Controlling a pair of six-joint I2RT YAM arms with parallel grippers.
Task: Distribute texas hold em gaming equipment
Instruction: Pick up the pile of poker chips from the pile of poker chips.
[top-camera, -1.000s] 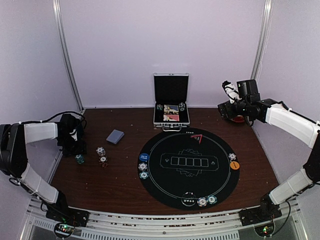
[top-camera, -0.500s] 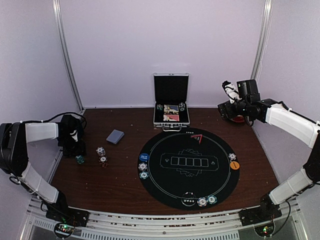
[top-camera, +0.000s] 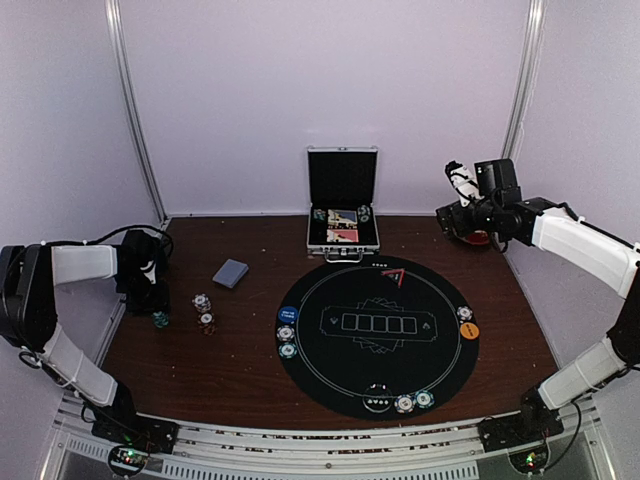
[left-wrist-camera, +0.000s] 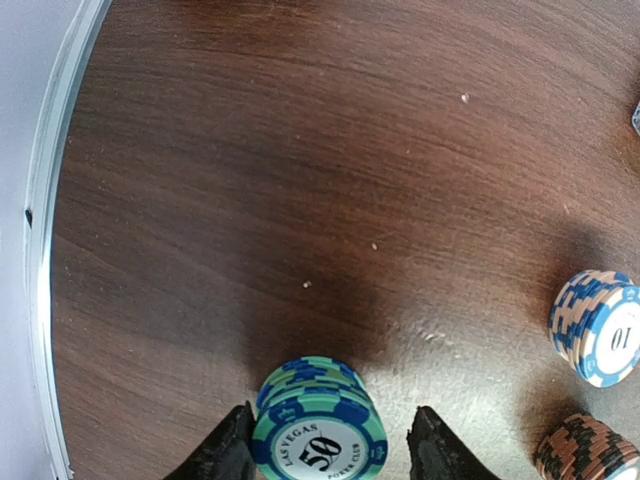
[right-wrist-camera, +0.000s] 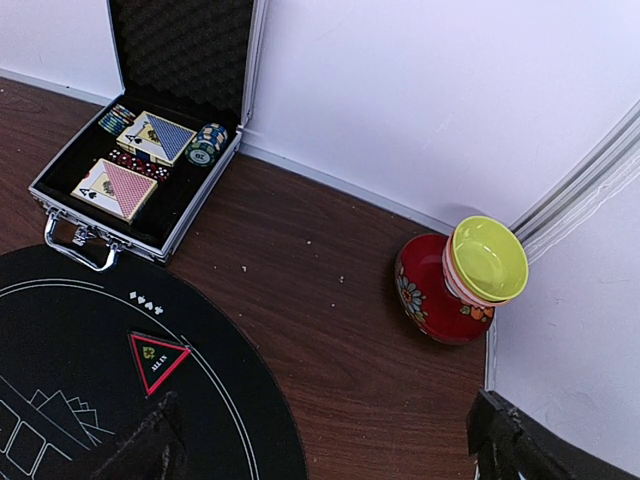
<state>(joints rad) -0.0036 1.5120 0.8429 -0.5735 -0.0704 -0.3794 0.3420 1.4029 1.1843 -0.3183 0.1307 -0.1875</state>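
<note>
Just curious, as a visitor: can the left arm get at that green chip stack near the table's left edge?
Likely yes: the left gripper stands open around the teal chip stack, with nothing in between.

Dark wood-grain table (top-camera: 230, 350); bore a round black poker mat (top-camera: 340, 372), open silver case (top-camera: 342, 180), card deck (top-camera: 231, 273), three chip stacks (top-camera: 201, 301), red pot (right-wrist-camera: 430, 290).

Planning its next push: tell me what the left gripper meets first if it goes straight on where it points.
The left gripper points down at the teal chip stack between its fingers; likely that first, then the wooden table beneath.
</note>
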